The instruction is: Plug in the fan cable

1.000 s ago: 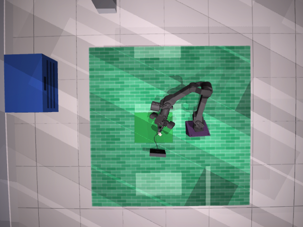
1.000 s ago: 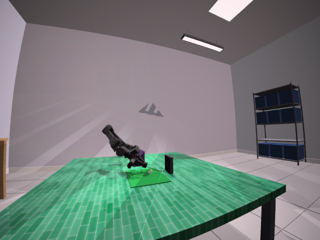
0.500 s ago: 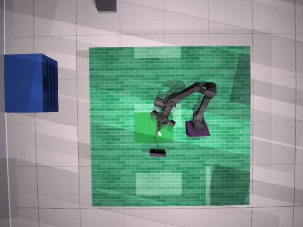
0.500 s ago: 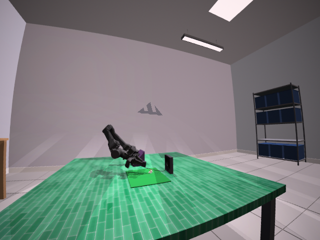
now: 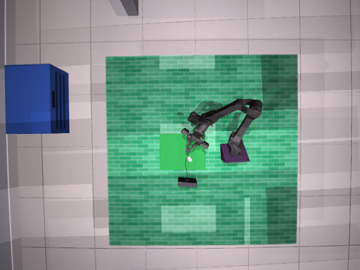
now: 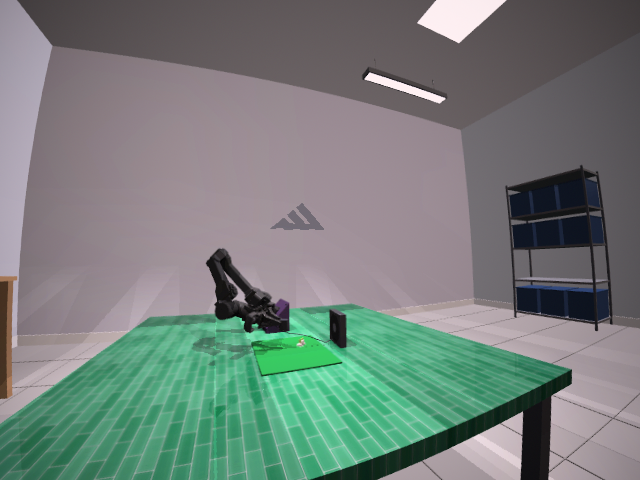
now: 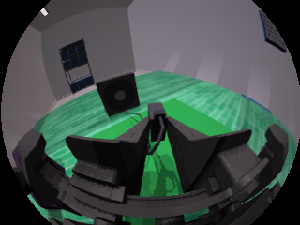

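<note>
Task was judged to be in its carrying stage, with insertion not yet begun. The gripper [image 7: 157, 127] was pinching the fan's plug [image 7: 156, 112], a small dark block seen between the fingertips in the wrist view, with the thin cable [image 5: 185, 163] trailing from it toward the fan [image 5: 187, 181]. In the top view the gripper [image 5: 188, 149] hung over the right part of the bright green board [image 5: 171, 153]. The four-pin fan header [image 5: 189, 158] showed as a small whitish block on the board, a little way beyond the fingertips on the fan side, apart from the plug. The plug was not over the header and not seated.

Left to do, as judged: bring the plug above the header, line it up, press it fully down, let go, and draw the arm away so it touches nothing.

Surroundings: the fan [image 6: 337, 327] stood upright on the green brick-patterned table [image 6: 155, 413], just beyond the board edge nearest the header. The arm's purple base [image 5: 234, 153] sat beside the board on the other side. A blue cabinet [image 5: 36, 98] stood on the floor well apart from the table; a shelf rack [image 6: 558, 248] stood against the far wall.

Nothing stood between plug and header. The cable looked short and ran close by the header, so it could pull on the plug or foul the approach. Pin alignment could not be told at this resolution.
</note>
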